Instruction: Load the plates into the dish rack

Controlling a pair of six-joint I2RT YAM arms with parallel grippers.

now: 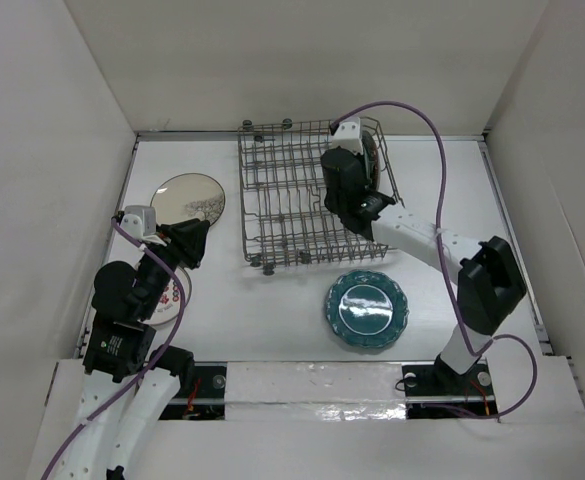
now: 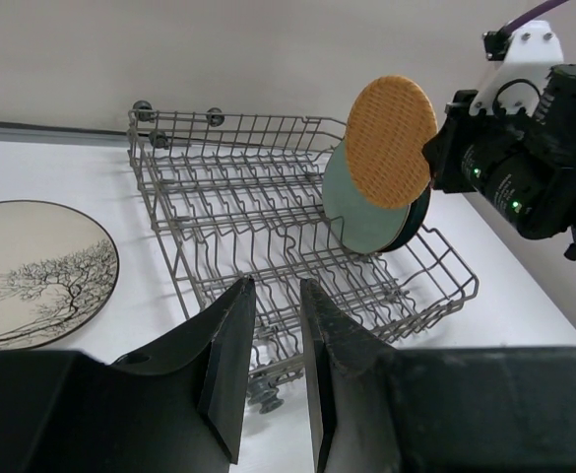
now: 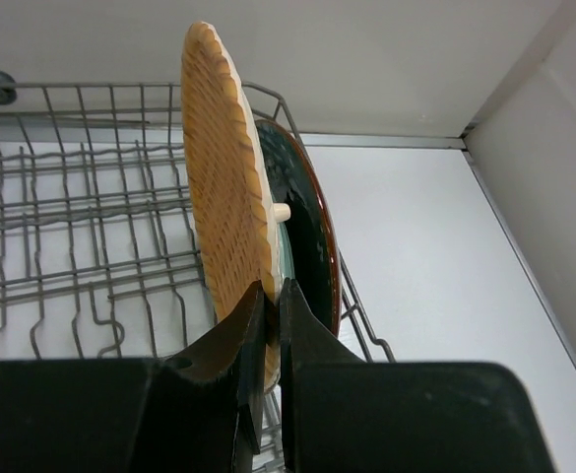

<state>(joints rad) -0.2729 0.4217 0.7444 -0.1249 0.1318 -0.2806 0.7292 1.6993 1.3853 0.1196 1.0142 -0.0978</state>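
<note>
The right gripper (image 3: pixel 268 307) is pinched tight on the near side rim of the orange woven-look plate (image 3: pixel 224 187) and holds it on edge, because a plate only fits the dish rack (image 2: pixel 268 232) standing upright between the tines. It is carried at the rack's right end, just beside the 2 plates that stand there: the pale mint plate (image 2: pixel 358 219) and, behind it, the dark teal plate (image 3: pixel 312 236). Filling the slots in order from 1 end keeps the open rows free for the rest. From the left wrist view the orange plate seems to ride higher than its neighbours, so it is probably not seated yet; its lower edge is in plain view in front of the mint plate.

The left gripper (image 2: pixel 270 365) hangs over the counter (image 1: pixel 272 310) to the left of the rack, its jaws a narrow gap apart with nothing between them, out of the right arm's way. Near it lie the cream plate with the tree drawing (image 2: pixel 32 276) and, partly under the left arm, the white plate (image 1: pixel 175 297). The scalloped teal plate (image 1: pixel 366 310) lies flat in front of the rack. So 3 plates wait on the counter.
</note>
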